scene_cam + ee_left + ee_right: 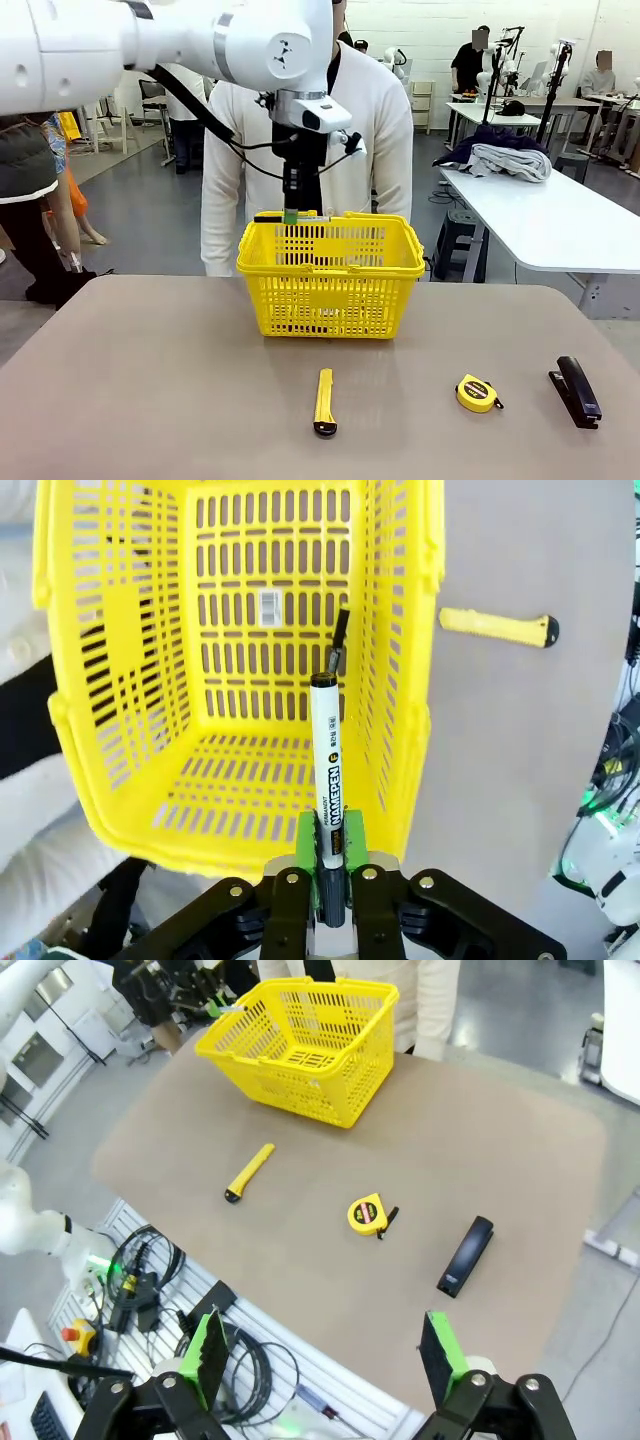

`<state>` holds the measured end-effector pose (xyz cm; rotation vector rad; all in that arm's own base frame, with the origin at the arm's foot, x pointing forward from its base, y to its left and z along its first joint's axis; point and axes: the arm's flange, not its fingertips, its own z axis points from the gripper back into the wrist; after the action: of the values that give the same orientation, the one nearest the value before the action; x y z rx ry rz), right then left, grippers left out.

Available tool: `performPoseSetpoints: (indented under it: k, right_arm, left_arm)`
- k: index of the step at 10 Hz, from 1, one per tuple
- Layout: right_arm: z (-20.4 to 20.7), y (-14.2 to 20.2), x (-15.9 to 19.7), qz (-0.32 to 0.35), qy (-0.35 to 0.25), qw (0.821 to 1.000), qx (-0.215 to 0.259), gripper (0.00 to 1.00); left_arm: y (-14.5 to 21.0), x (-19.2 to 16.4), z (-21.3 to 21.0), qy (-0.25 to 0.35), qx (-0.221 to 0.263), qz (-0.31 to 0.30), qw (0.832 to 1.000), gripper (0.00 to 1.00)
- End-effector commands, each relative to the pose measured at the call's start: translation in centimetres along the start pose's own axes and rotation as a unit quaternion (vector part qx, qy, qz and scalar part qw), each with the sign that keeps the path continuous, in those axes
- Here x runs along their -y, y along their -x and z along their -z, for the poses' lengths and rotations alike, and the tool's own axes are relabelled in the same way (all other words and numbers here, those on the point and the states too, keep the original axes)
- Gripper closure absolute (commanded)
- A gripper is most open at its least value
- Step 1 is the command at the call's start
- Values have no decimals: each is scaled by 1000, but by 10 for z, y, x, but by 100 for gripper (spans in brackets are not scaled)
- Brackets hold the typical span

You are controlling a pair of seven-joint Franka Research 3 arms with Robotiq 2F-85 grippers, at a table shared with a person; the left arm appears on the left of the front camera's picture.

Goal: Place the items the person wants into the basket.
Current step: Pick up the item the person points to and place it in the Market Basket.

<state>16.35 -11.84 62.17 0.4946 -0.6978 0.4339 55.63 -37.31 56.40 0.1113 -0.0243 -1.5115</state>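
While my left pincer (331, 855) is clamped tight on one end of the marker (327, 770) above the basket (120, 620), letting go this near the rim could tip it out, I judge. My right pincer (325, 1350) hangs wide open, empty. I count one marker, one pen (340, 640) in the basket, and one knife (325, 400), one tape measure (477, 392) and one stapler (577, 391) on the table.

We hold a black marker (270, 217) in our left gripper (291, 213) over the yellow basket (330, 290); utility knife (325, 402), tape measure (477, 393) and stapler (577, 392) lie nearer us.
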Motion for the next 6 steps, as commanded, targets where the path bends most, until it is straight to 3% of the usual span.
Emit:
performPoseSetpoints:
  k: [1,6]
  right_arm:
    - [1,0,0,-6,-10,1000,2,0]
    - [1,0,0,-6,-10,1000,2,0]
  left_arm:
    - [-5,-18,19,17,22,18,999,88]
    - [-7,-45,71,33,30,14,999,88]
